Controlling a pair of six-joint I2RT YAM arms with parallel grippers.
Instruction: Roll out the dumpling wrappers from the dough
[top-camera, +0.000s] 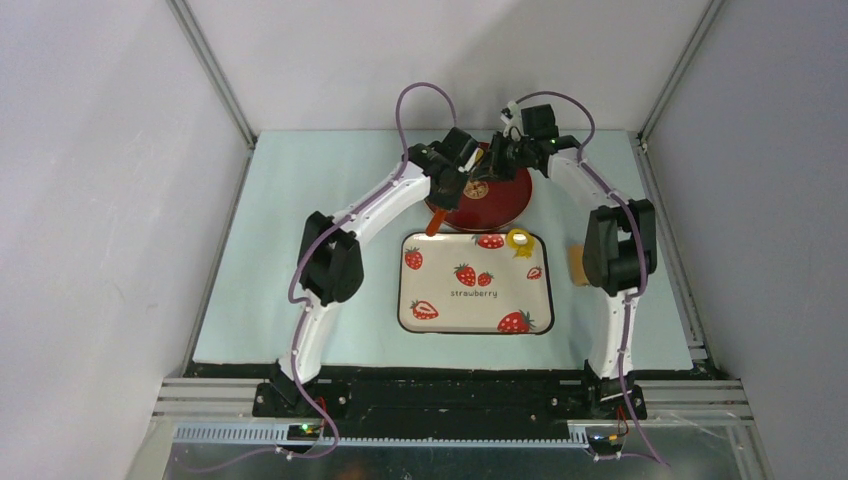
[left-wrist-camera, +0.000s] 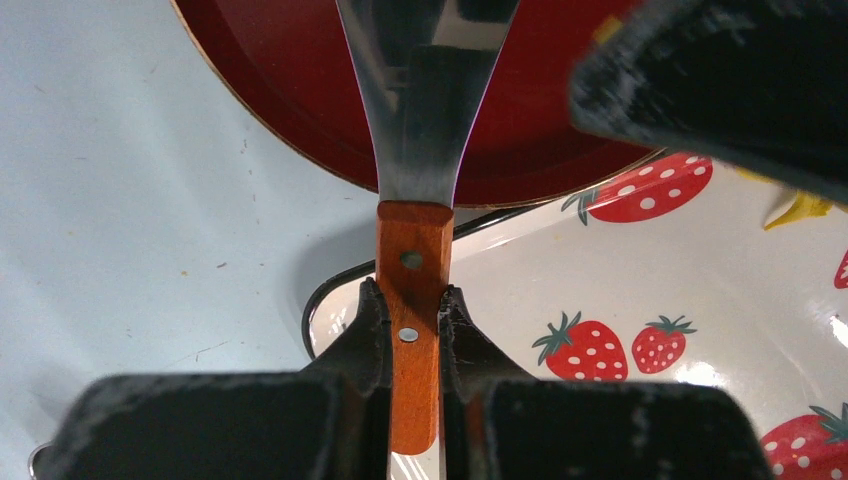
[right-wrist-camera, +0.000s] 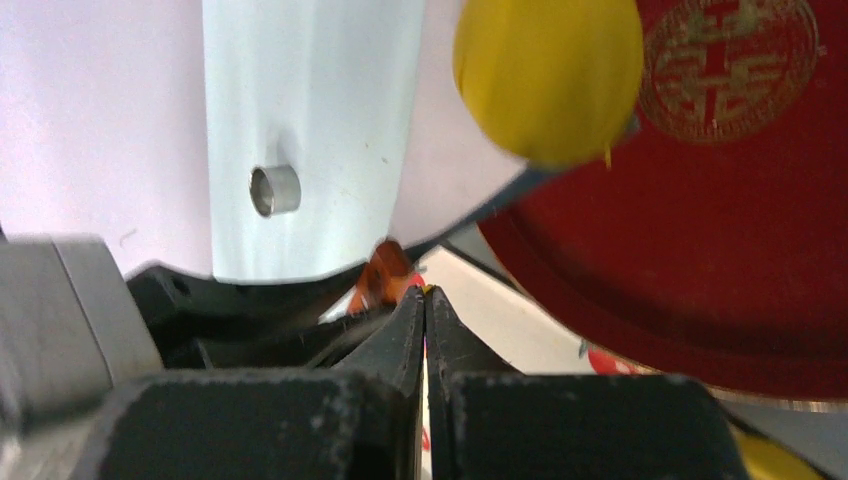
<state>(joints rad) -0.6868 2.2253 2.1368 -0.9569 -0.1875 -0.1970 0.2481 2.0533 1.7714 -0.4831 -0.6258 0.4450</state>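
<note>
While the left gripper (left-wrist-camera: 412, 300) is clamping its black fingers, nearly closed, on the orange wooden handle of a metal-bladed spatula (left-wrist-camera: 425, 110), the blade is reaching away from it over the near rim of a dark red round lacquered plate (left-wrist-camera: 280, 60). The right gripper (right-wrist-camera: 425, 300) is facing it from the other side with its jaws pressed fully together and nothing held between them. Just beyond those tips, a round bright yellow dumpling wrapper (right-wrist-camera: 545, 75) is sitting above the plate, with a grey edge, apparently the blade, showing under it.

Nearest the arm bases, a cream rectangular strawberry-printed tray (left-wrist-camera: 740, 290) is lying between the two arms. A yellow ring-shaped scrap of dough (top-camera: 518, 238) is resting at its far right corner, and a tan wooden roller (top-camera: 577, 264) is lying just off its right edge, partly hidden by the right arm. The tray's far edge is sitting just beside the plate's near rim. A pale green mat (top-camera: 300, 250) is spreading wide to the left of the tray, while both arms are crowding together over the plate.
</note>
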